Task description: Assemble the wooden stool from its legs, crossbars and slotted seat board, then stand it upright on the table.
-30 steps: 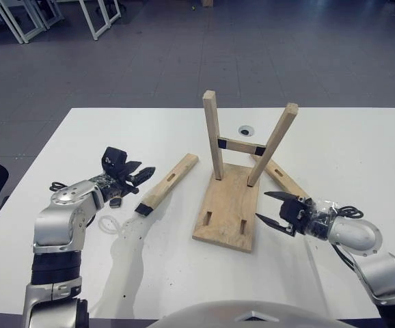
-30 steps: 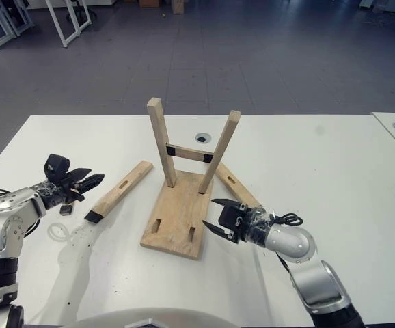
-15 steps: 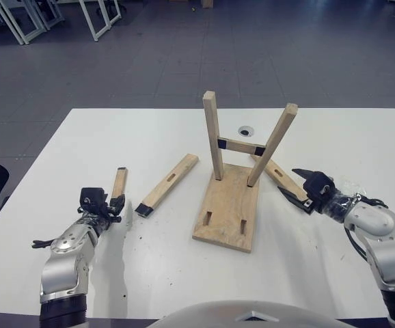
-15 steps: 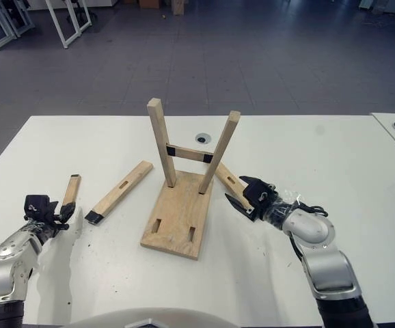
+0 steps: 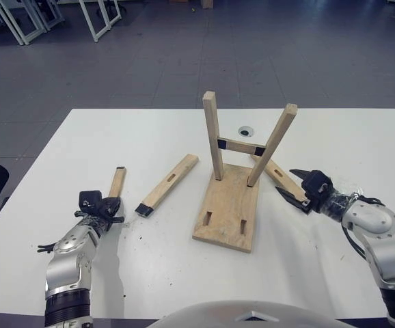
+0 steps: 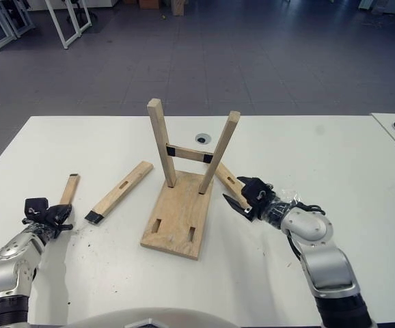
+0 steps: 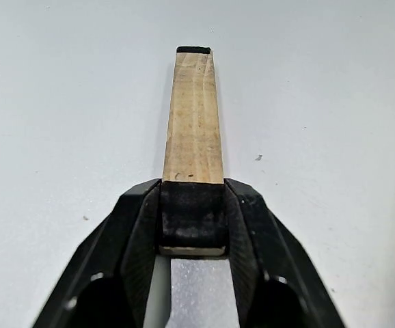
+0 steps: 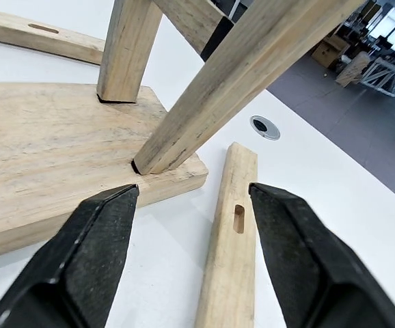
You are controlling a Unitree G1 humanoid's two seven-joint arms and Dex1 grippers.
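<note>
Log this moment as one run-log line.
left gripper shut on crossbar | right gripper open at slotted leg | seat board: two legs seated

Inverted half-built stool (image 5: pixel 228 205), loose legs (image 5: pixel 169 183), crossbar (image 7: pixel 193 116)

Open gripper (image 8: pixel 194 253) straddling slotted leg (image 8: pixel 230 253), seat board (image 8: pixel 40 143) with two upright legs beside

Left arm low at lower left, forearm angled upward, left gripper (image 5: pixel 104 204) clamped on a short wooden bar (image 7: pixel 193 116) — right arm bent at lower right, right gripper (image 5: pixel 288 182) spread wide.
</note>
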